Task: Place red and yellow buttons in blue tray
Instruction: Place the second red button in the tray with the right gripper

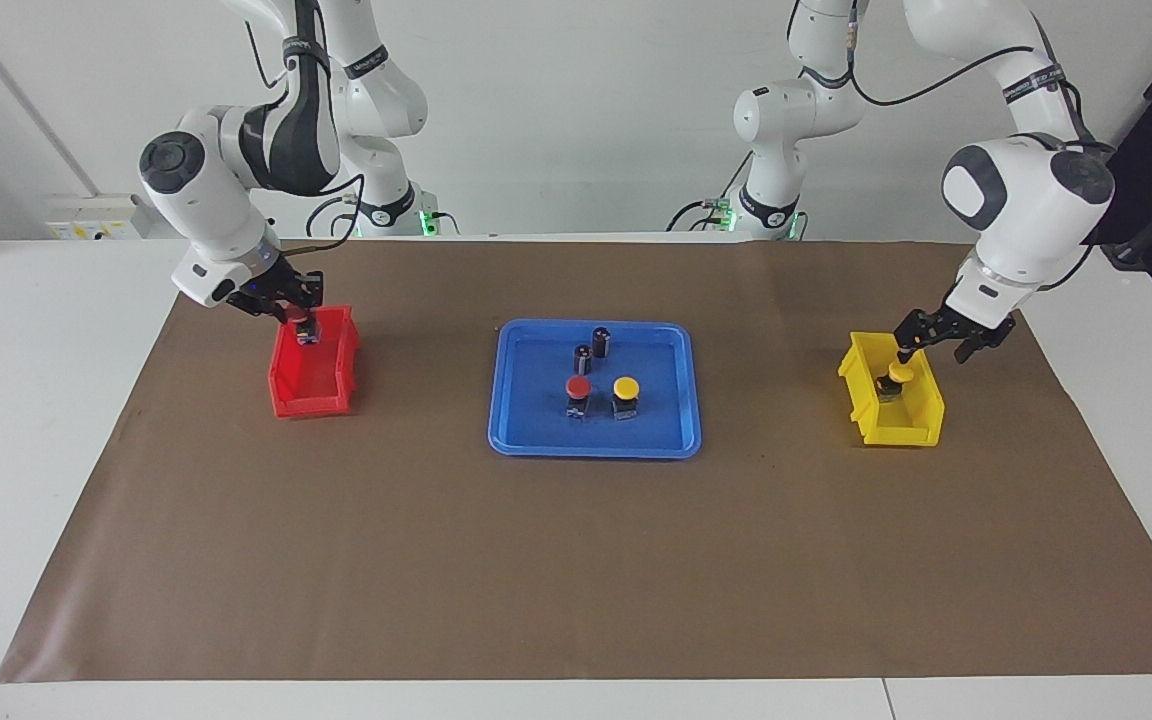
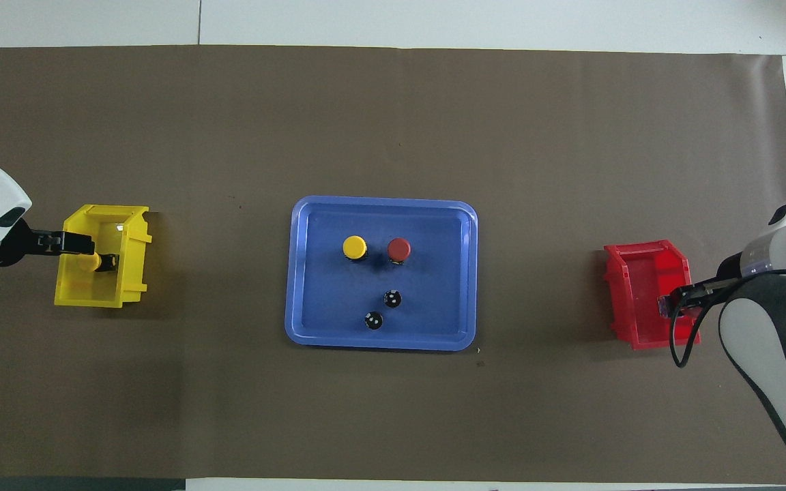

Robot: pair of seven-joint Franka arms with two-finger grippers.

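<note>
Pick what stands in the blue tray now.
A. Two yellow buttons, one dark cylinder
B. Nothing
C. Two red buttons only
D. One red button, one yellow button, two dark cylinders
D: the blue tray holds a red button, a yellow button and two dark cylinders.

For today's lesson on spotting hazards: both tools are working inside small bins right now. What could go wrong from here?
1. The right tool, shut on a button in the red bin, may drag the light bin up if it catches the wall.
2. The left tool sits over the yellow button in the yellow bin; an off-centre grip could tip it.
3. The blue tray already holds upright items; new arrivals might topple them.
</note>
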